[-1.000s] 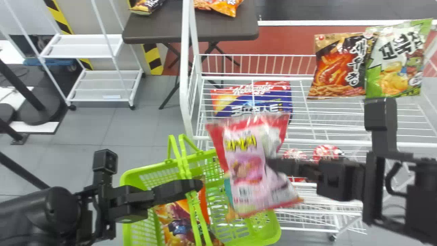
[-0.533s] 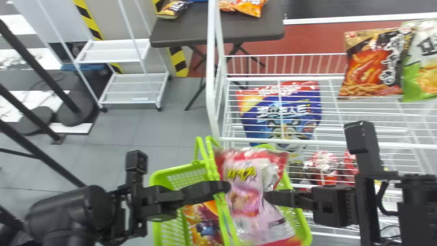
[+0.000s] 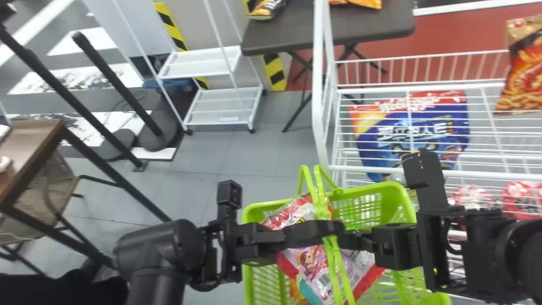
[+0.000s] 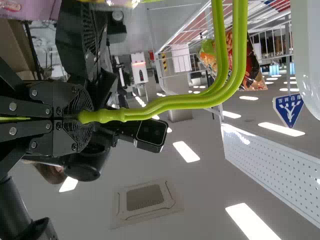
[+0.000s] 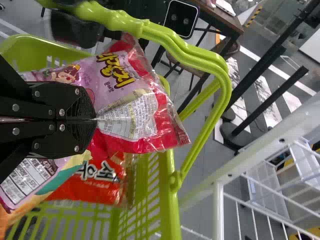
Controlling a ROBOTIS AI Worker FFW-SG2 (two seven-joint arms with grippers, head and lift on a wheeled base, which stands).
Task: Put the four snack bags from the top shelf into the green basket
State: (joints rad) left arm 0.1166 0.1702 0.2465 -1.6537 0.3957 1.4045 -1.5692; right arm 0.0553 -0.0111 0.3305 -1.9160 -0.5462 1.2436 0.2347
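Your right gripper (image 5: 92, 120) pinches the pink snack bag (image 5: 117, 82) at the green basket's mouth (image 5: 170, 200); your left gripper (image 4: 80, 117) grips the handles (image 4: 167, 103). This looks like placing: ease the bag down, clear of the handles, then spread the right fingers.

Your arms (image 3: 156, 250) are all black btw, chunky rounded joints, boxy wrist cameras (image 3: 229, 193), looping cable (image 3: 447, 241), shiny round screws (image 5: 61, 112).
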